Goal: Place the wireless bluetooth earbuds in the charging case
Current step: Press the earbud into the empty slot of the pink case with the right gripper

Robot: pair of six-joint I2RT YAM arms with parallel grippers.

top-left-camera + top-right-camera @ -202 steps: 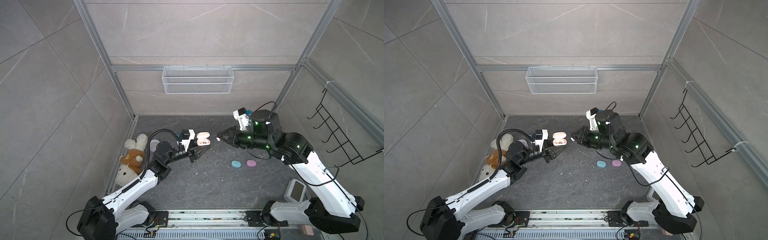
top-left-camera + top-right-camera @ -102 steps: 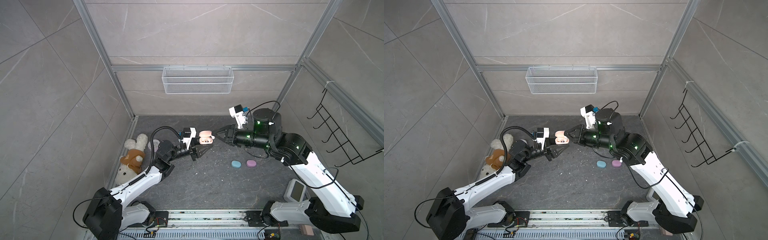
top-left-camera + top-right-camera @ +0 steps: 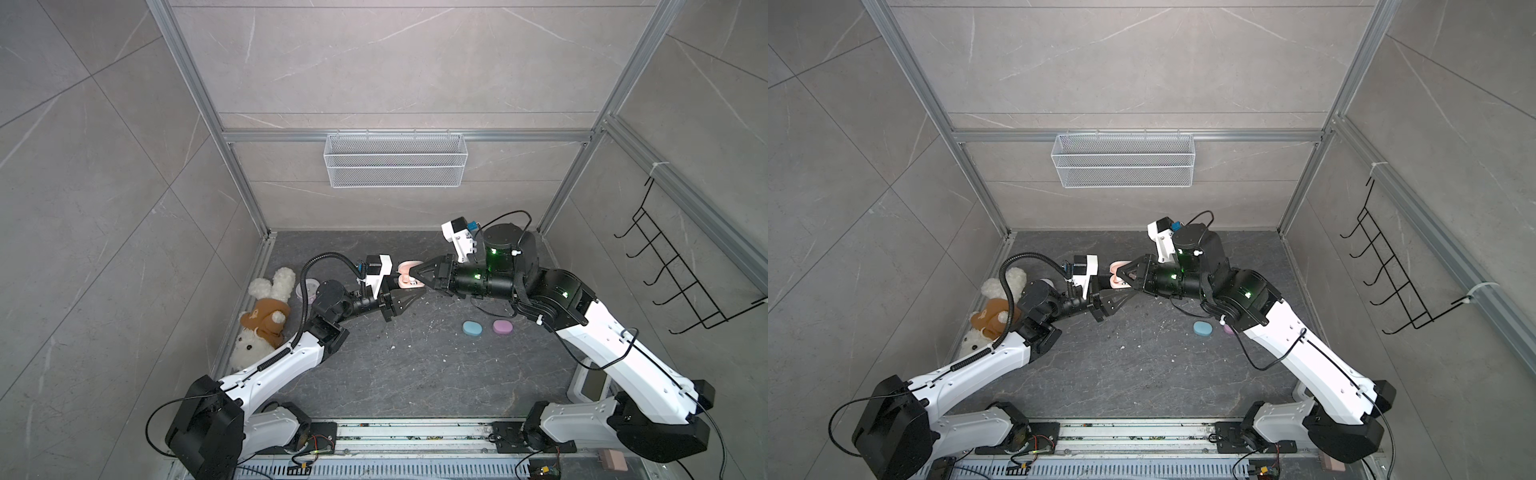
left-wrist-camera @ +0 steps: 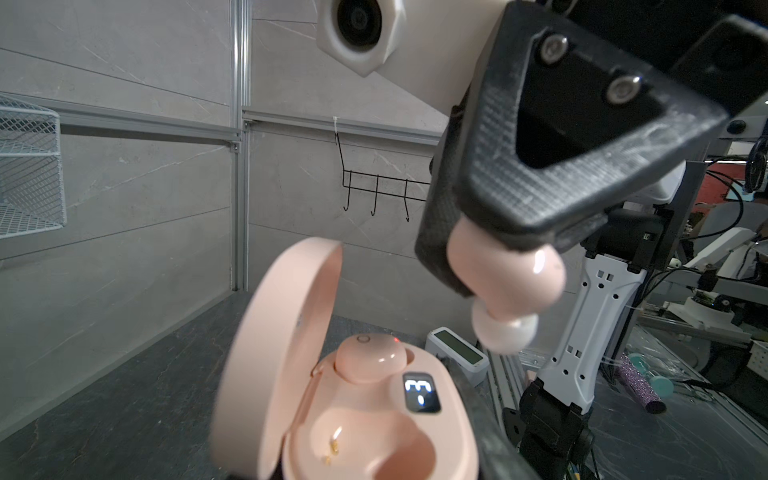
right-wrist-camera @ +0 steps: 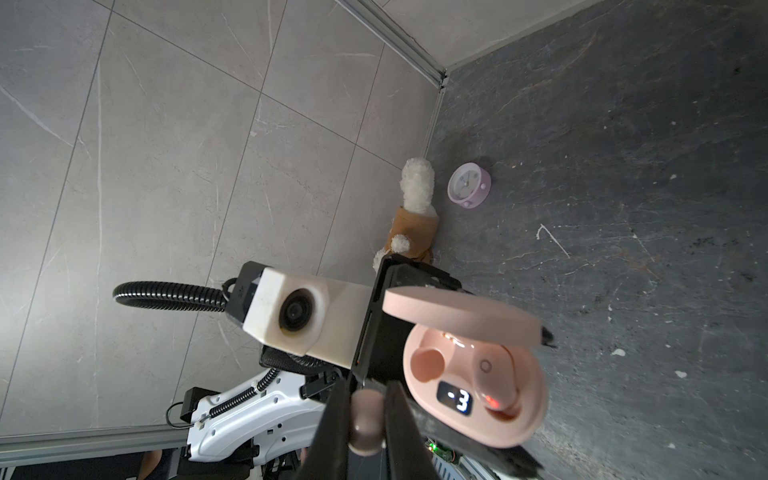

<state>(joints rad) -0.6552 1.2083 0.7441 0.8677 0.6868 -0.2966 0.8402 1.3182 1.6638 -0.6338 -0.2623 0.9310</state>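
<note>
Left wrist view: shows the peach-pink earbud (image 4: 505, 282) pinched crosswise between the right jaws, closed on its body, pale tip sticking out below them. Hangs near the open charging case (image 4: 374, 419), apart from it. Seats a second earbud (image 4: 370, 357) in one socket; leaves the other socket (image 4: 365, 444) bare, gold contacts showing. Grips the case's base in the left jaws, closed onto it, lid hinged up. Sits raised off the dark surface (image 3: 415, 365) in both top views, well apart from the blue case (image 3: 472, 328) and lilac case (image 3: 502, 327).
</note>
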